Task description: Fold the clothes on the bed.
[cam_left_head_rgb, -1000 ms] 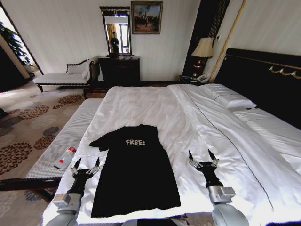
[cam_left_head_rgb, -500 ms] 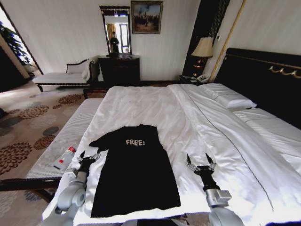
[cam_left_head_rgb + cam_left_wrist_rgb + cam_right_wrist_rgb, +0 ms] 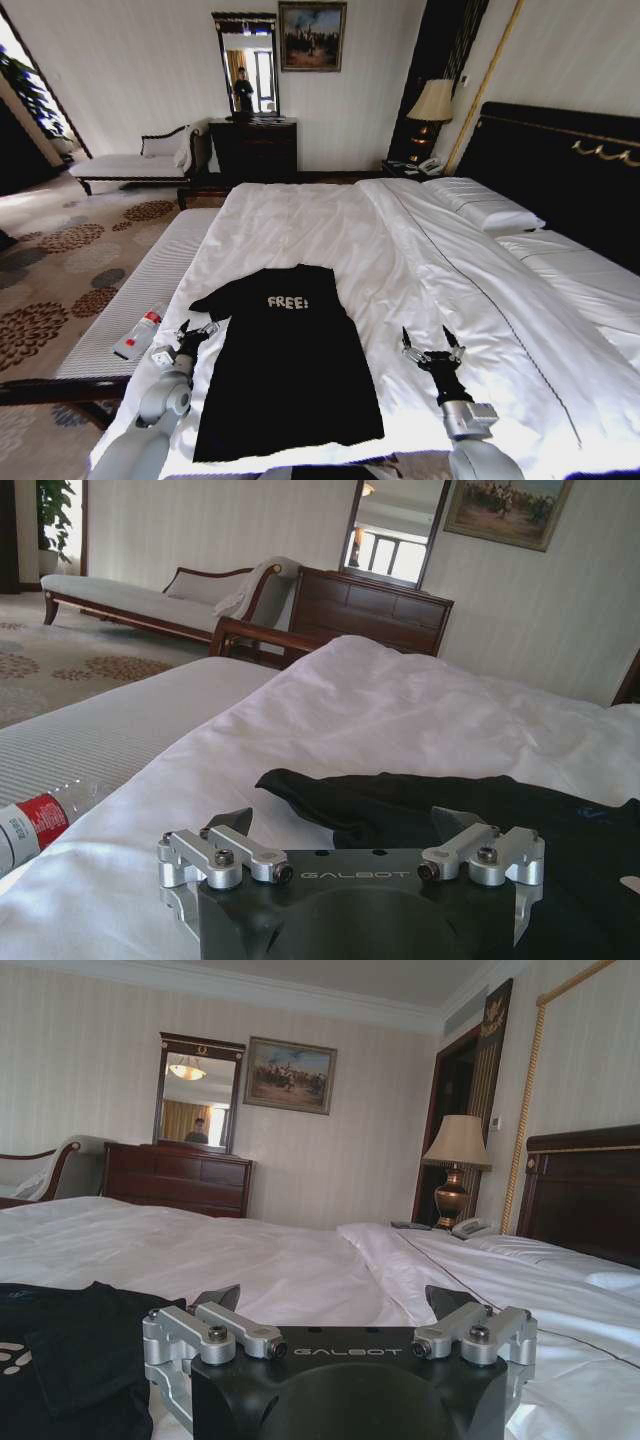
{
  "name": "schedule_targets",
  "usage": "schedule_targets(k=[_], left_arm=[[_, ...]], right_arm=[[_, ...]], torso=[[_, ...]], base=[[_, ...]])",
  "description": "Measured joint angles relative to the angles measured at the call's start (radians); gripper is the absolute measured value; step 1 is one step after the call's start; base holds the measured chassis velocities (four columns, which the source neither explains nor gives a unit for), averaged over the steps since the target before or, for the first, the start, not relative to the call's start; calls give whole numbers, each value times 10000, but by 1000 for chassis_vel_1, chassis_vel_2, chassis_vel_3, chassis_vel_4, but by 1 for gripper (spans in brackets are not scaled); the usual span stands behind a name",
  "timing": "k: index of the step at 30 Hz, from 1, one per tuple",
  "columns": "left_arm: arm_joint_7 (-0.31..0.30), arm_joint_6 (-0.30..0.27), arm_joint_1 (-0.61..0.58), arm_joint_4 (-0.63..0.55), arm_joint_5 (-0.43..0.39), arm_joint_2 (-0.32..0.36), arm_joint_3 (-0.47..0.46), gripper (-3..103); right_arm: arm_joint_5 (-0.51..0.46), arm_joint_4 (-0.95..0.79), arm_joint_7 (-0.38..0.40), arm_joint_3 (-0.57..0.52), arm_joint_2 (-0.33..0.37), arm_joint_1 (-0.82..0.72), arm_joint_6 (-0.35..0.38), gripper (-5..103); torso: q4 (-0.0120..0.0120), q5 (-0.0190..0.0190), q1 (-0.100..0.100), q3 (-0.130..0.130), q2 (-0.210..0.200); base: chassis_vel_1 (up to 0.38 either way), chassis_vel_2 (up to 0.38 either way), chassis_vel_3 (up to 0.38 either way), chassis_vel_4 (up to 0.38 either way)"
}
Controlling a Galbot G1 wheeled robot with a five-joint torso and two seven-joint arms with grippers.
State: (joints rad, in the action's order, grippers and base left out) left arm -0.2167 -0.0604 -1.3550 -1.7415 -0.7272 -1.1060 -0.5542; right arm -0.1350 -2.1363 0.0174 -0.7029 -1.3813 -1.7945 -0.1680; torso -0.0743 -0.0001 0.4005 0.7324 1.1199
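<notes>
The black shirt [image 3: 285, 360] lies flat on the bed [image 3: 420, 260] between the open, empty left gripper [image 3: 196, 329] and right gripper [image 3: 432, 347].

Location: a hotel-style bedroom. I stood at a large bed [image 3: 420, 250] with white duvet, pillows [image 3: 483, 207] and dark gold-trimmed headboard [image 3: 560, 160]. Also recorded: bedside lamp [image 3: 431, 105] and telephone [image 3: 431, 166], dark dresser [image 3: 253, 148] under a mirror [image 3: 248, 62], framed painting [image 3: 312, 36], chaise longue [image 3: 135, 160], floral carpet [image 3: 50, 270].
</notes>
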Motion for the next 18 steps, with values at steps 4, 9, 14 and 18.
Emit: schedule_targets(k=[4, 9, 14, 18], left_arm=[[-25, -60, 263, 256, -130, -14, -6, 100], [48, -89, 807, 828, -565, -27, 76, 100], [0, -126, 1285, 1128, -599, -49, 259, 100], [-33, -167, 1626, 1508, -600, -80, 345, 100]], right_arm=[[-4, 1, -10, 10, 12, -1, 22, 100], [-21, -11, -45, -28, 5, -95, 23, 100], [-57, -55, -47, -81, 34, -116, 23, 100], [-208, -82, -56, -97, 38, -100, 55, 100]], torso=[[0, 0, 0, 0, 0], [0, 0, -1, 0, 0], [-1, 1, -1, 0, 0], [0, 0, -1, 0, 0]], base=[[0, 0, 0, 0], [0, 0, 0, 0], [0, 0, 0, 0], [0, 0, 0, 0]])
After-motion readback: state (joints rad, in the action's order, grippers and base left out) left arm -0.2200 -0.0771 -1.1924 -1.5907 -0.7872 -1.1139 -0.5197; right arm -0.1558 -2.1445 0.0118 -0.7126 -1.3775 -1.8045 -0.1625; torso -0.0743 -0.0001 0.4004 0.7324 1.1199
